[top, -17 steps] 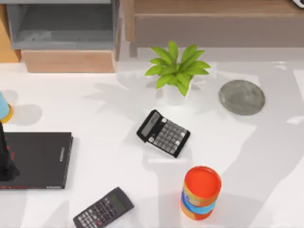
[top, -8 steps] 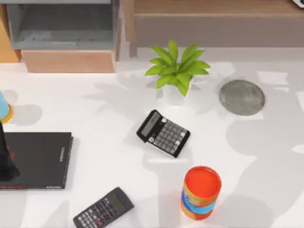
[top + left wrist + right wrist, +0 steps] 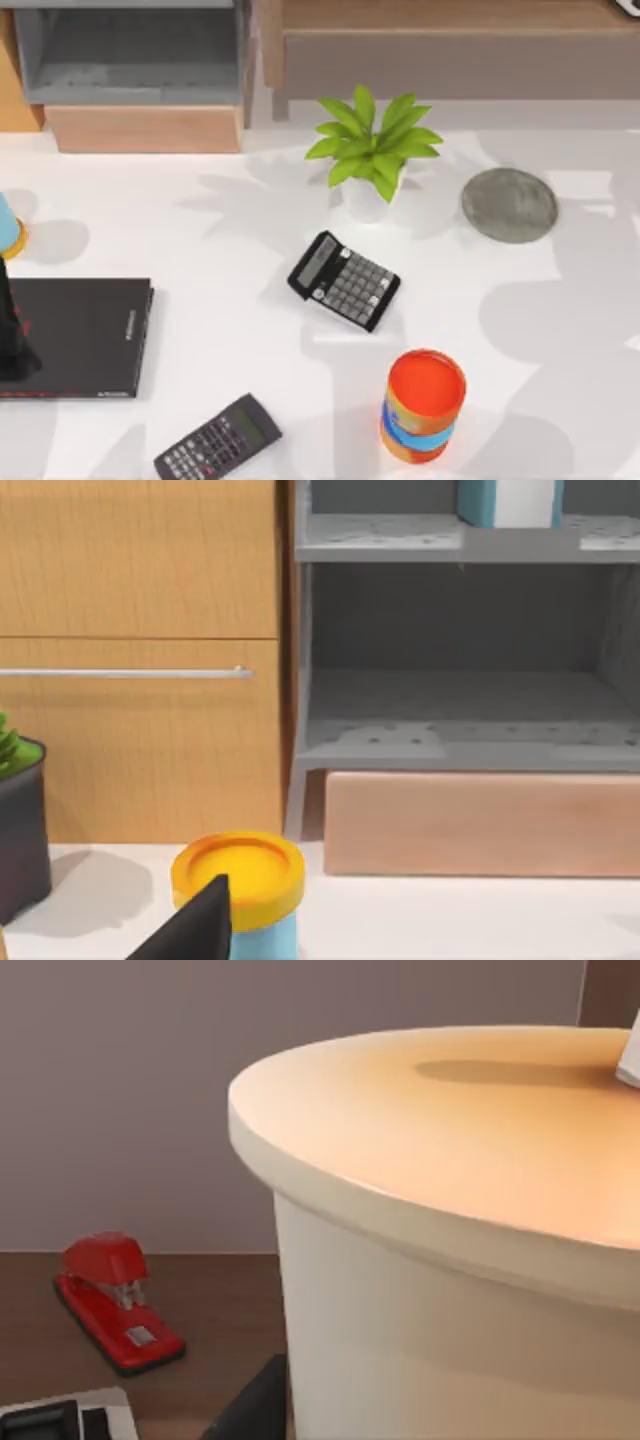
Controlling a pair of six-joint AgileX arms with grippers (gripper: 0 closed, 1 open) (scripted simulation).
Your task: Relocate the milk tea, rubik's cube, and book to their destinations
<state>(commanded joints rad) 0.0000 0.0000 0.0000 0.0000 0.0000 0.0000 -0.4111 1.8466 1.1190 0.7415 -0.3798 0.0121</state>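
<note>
Firstly, count: two calculators were noted on the white table (image 3: 220, 250), one broad calculator (image 3: 344, 280) at centre and one slim calculator (image 3: 218, 438) near the front edge; one potted plant (image 3: 372, 150); one can (image 3: 424, 405); one coaster (image 3: 509, 204); one black book (image 3: 75, 337).
Materials: the coaster was recorded as a round, grey, stone-like disc; the can as an orange-red cylinder with a blue band; the black book as thin, flat and matt, with red lettering.
Milk tea (image 3: 450, 1210): a broad, tan-lit round lid over a pale cup wall was seen close up, with the white straw (image 3: 630, 1055) at its edge. It was held up before a plain wall, a red stapler (image 3: 115, 1300) behind it.
Right gripper (image 3: 258, 1405): it was taken as closed on the cup, one dark finger lying against the wall.
Book (image 3: 478, 500): teal cover and white pages were seen upright on the grey shelf (image 3: 460, 740), upper level.
Left gripper (image 3: 10, 350): it was logged over the black book at the table's left; its grip could not be told. A yellow-lidded blue jar (image 3: 238, 870) was noted just beyond it.
</note>
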